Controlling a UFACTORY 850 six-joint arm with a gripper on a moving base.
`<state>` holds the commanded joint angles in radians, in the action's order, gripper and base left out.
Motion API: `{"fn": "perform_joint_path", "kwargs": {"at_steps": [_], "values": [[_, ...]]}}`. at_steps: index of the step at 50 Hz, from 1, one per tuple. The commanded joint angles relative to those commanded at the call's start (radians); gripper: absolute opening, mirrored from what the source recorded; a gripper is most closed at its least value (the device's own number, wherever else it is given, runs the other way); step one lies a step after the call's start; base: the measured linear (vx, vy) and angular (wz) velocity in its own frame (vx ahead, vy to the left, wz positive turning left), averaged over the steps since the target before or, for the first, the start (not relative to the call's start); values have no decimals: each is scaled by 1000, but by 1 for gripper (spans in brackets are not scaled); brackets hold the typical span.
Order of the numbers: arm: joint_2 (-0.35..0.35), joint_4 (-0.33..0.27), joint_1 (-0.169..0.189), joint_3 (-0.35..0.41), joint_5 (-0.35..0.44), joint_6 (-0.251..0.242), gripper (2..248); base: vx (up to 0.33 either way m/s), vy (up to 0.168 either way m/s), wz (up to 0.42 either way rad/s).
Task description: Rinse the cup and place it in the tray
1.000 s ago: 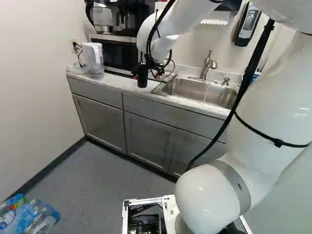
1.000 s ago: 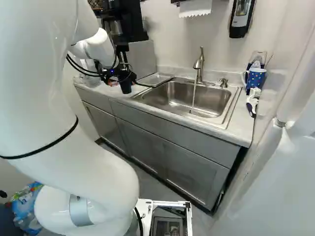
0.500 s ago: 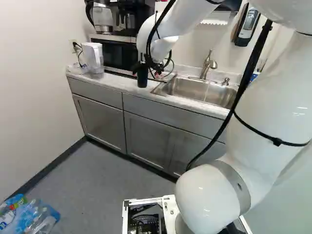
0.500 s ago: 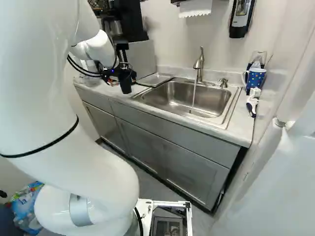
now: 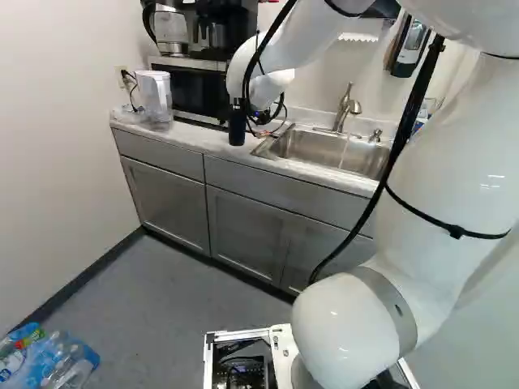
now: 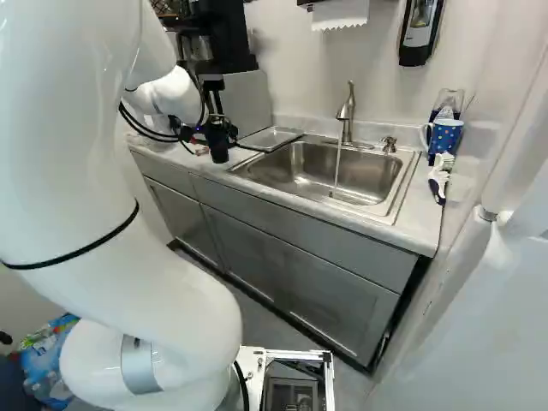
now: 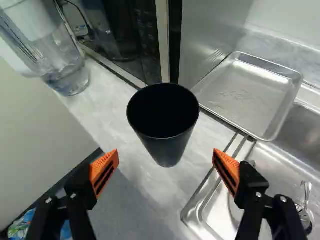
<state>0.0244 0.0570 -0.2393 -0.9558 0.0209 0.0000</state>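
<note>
Facing the cup, the gripper stands spread wide; water runs into the sink beside the tray.

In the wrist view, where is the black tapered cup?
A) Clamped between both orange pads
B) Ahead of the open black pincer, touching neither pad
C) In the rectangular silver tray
B: the cup is ahead of the pincer, a gap separating it from each orange pad.

The pincer is gaping; just ahead of it a black cup is standing, and farther ahead a metal tray is lying near the sink.
</note>
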Motion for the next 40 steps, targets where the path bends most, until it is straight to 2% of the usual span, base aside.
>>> {"fn": "perform_joint_path", "kwargs": {"at_steps": [40], "values": [[31, 0, -6, 58, 237, 0, 247, 0, 0, 0]]}}
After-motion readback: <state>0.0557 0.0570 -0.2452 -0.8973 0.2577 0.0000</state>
